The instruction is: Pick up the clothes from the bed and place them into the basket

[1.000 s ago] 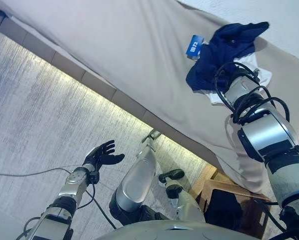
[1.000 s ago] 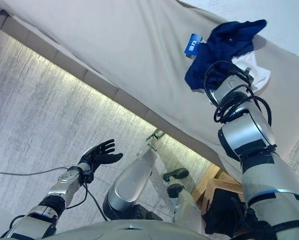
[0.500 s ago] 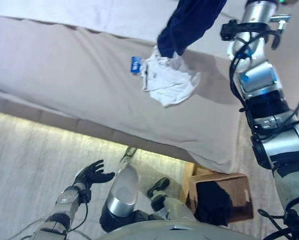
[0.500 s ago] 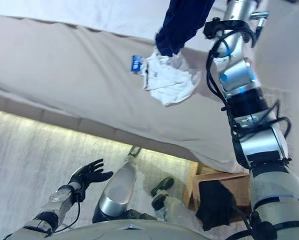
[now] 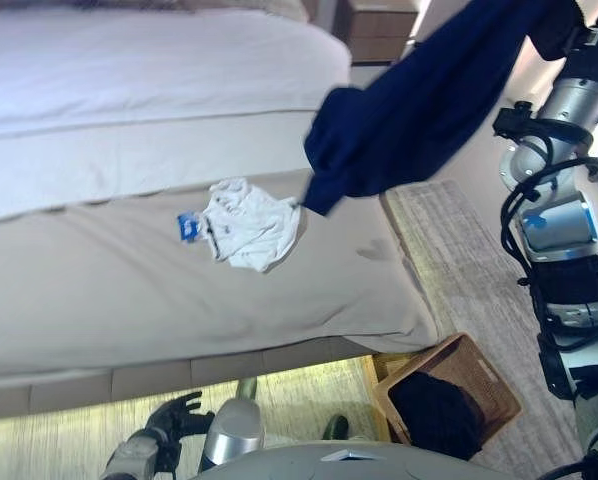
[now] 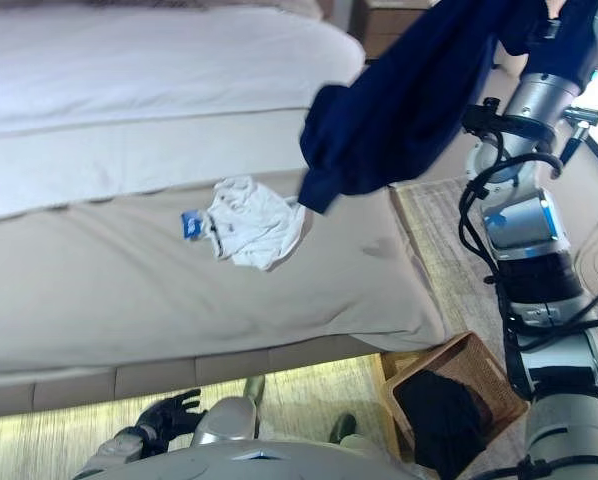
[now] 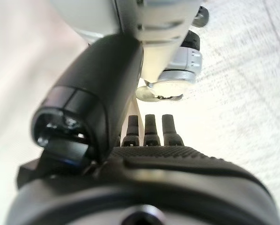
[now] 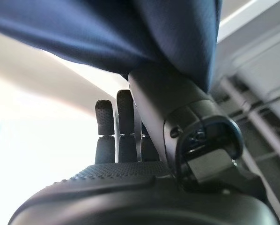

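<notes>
A: Two garments in play. Far left and low, the left hand (image 5: 175, 418) hangs idle at about bed height, fingers straight and loosely spread, holding nothing.

B: And on the bed (image 5: 99, 290)?

A: White garment (image 5: 251, 222) lies crumpled on the beige cover, a small blue tag (image 5: 188, 227) touching its left edge. Not yet collected.

B: Further right?

A: Navy garment (image 5: 419, 105) hangs in the air, clear of the mattress, its lower end dangling just beside the white one. It drapes from the raised right hand (image 8: 126, 136) at the top right. Wrist view shows cloth lying over thumb and fingers; the fingers look fairly straight, so I cannot tell whether they pinch it or merely carry it.

B: Basket?

A: Wicker basket (image 5: 484, 385) sits on the floor off the bed's near corner, below the right arm, with something dark (image 5: 439, 415) already inside.

B: Advice for the carry?

A: My judgement: keep the hand high until the trailing end passes the bed corner, so it does not snag the white piece. Then bring the arm over the basket's opening, lower until the cloth pools inside, and only then let go. A loose drape could slide off early, so move smoothly.
</notes>
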{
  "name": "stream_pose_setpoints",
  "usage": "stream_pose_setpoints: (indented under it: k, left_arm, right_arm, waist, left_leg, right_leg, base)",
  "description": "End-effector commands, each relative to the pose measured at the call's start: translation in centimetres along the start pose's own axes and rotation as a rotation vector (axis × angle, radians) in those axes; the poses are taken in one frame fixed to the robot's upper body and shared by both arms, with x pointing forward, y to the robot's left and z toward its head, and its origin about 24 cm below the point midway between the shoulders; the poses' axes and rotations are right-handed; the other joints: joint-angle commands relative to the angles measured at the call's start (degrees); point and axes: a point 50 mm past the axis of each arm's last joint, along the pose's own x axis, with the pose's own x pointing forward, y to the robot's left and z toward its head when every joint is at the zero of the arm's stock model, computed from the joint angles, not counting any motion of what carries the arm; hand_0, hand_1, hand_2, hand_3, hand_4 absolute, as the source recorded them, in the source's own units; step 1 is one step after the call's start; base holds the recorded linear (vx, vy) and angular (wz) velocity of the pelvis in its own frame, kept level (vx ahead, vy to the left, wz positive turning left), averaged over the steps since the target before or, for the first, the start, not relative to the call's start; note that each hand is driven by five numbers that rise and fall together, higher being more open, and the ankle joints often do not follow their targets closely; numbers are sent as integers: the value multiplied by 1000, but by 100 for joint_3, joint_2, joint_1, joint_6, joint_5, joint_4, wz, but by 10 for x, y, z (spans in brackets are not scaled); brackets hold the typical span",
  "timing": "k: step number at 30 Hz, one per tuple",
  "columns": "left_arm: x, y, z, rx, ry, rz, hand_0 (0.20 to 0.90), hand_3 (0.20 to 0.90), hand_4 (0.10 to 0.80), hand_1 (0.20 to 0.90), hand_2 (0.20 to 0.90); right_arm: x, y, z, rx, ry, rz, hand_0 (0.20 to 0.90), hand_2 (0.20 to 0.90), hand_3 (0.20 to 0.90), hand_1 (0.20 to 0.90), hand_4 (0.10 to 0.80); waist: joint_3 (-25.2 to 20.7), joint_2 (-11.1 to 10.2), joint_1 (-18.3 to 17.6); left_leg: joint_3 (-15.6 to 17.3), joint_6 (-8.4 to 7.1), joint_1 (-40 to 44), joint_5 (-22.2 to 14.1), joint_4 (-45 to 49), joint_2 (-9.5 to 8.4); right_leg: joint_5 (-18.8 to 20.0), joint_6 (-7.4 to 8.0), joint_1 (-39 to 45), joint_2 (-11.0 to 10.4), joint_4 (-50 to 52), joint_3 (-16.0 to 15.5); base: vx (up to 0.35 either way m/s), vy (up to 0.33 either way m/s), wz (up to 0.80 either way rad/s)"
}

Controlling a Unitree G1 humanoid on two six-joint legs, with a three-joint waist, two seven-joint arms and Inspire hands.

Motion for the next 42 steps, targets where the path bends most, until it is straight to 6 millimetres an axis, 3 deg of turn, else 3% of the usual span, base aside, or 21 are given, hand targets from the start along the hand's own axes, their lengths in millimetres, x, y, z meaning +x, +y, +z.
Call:
stream_pose_setpoints:
  k: [1, 5, 11, 15, 22, 28, 31, 32, 33, 35, 38, 42]
  left_arm:
    - [6, -15, 12, 85, -3, -76, 900, 900, 800, 900, 900]
    - [7, -19, 20, 115, -23, -98, 900, 900, 800, 900, 900]
    - [7, -18, 30, 170, -46, -113, 900, 900, 800, 900, 900]
    - [8, -25, 49, 195, -109, -149, 900, 900, 800, 900, 900]
    - [7, -52, 126, 177, -358, -205, 900, 900, 800, 900, 900]
    - [-6, -69, 170, 168, -552, -247, 900, 900, 800, 900, 900]
    - [-11, -72, 180, 168, -603, -261, 900, 900, 800, 900, 900]
    - [-12, -72, 182, 166, -613, -265, 900, 900, 800, 900, 900]
    - [-13, -72, 183, 163, -618, -270, 900, 900, 800, 900, 900]
    - [-14, -71, 183, 172, -615, -277, 900, 900, 800, 900, 900]
    - [-13, -66, 177, 169, -603, -277, 900, 900, 800, 900, 900]
    - [-10, -59, 167, 135, -561, -271, 900, 900, 800, 900, 900]
  right_arm:
    - [28, -39, 31, 13, -208, -150, 300, 300, 200, 300, 100]
    - [11, -38, 5, -32, -131, -55, 300, 300, 200, 300, 100]
    - [-33, -25, -48, -154, 55, 149, 300, 300, 200, 300, 100]
    - [-55, -22, -81, -259, 161, 237, 300, 300, 200, 300, 100]
    - [-39, -19, -105, -383, 259, 238, 300, 300, 200, 300, 100]
    - [-33, -16, -127, -510, 364, 202, 300, 300, 200, 300, 100]
    - [-36, -22, -146, -619, 468, 211, 300, 300, 200, 300, 100]
    - [-40, -26, -157, -671, 533, 225, 413, 413, 332, 413, 232]
    - [-43, -32, -165, -700, 595, 228, 900, 900, 900, 900, 800]
    - [-49, -41, -178, -758, 691, 237, 900, 900, 900, 900, 800]
    - [-48, -49, -183, -775, 760, 228, 900, 900, 900, 900, 800]
    - [-43, -57, -180, -773, 740, 152, 900, 900, 900, 900, 800]
  waist:
    - [-539, 175, -245]
    - [-489, 260, -513]
    - [-311, 407, -828]
    - [45, 662, -1026]
    - [1004, 1242, -1278]
    - [1669, 1695, -1249]
    - [1847, 1871, -1210]
    - [1898, 1926, -1188]
    - [1934, 1984, -1164]
    - [1976, 2020, -1109]
    - [2035, 2071, -1061]
    - [2010, 2068, -1032]
  left_leg:
    - [94, 320, 273, -589, -291, -163]
    - [291, 365, 422, -700, -220, -159]
    - [488, 453, 496, -889, 73, -153]
    - [506, 433, 261, -877, 383, -189]
    - [444, 323, -620, -622, 680, -307]
    - [436, 221, -1443, -358, 899, -314]
    - [431, 210, -1724, -310, 1056, -353]
    - [412, 205, -1806, -288, 1101, -380]
    - [392, 197, -1853, -257, 1111, -393]
    - [298, 146, -1847, -335, 1144, -472]
    - [263, 135, -1848, -286, 1092, -484]
    - [327, 169, -1734, -129, 864, -401]
  right_leg:
    - [-549, -80, -11, 355, 435, 14]
    - [-599, -120, -41, 374, 553, 217]
    - [-686, -172, -141, 361, 815, 393]
    - [-773, -232, -562, 245, 1323, 413]
    - [-879, -339, -1599, 82, 1974, 540]
    - [-1057, -460, -2556, 8, 2656, 636]
    - [-1162, -525, -2897, -27, 3002, 654]
    - [-1198, -548, -2983, -33, 3107, 661]
    - [-1225, -569, -3030, -42, 3177, 663]
    - [-1446, -557, -3018, -104, 3314, 684]
    - [-1476, -592, -3018, -114, 3335, 655]
    - [-1226, -603, -2893, -49, 3070, 595]
  base:
    - [43, -90, -50]
    - [42, -133, -43]
    - [31, -148, -29]
    - [-64, -70, -13]
    - [-250, -6, -15]
    - [-195, -45, -16]
    - [-98, -37, -18]
    - [-49, -25, -1]
    - [-40, -16, 7]
    - [52, -20, 13]
    - [12, 38, 12]
    - [-35, 133, 7]
